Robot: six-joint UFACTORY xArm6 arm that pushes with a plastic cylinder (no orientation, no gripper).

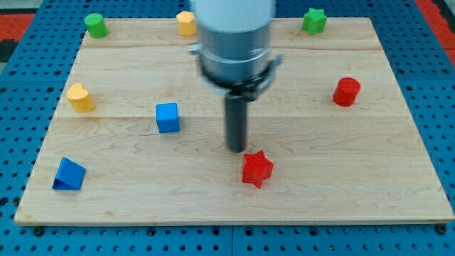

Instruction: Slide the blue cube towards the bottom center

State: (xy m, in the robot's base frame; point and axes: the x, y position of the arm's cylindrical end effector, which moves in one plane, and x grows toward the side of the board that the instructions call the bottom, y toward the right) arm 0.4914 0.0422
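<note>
**Our tip sits mid-board, off to the right of the blue cube**

Camera view: our rod has no jaws to open or close, so it holds nothing and works by pushing alone. My tip (237, 148) rests near the middle of the wooden board (398, 206), just above the red star (257, 169) and apart from it. The blue cube (168, 117) lies well to the view's left of the tip, slightly higher — untouched.

We judge the push not yet begun: to send the cube toward the bottom centre, the tip should come round to its upper-left side. The red star stands near that goal and could get bumped.

The rest sit out along the edges — a blue wedge-like block (69, 174), a yellow block (81, 97), a green block (95, 25), another yellow block (186, 23), a green star (313, 20), a red block (347, 92).
</note>
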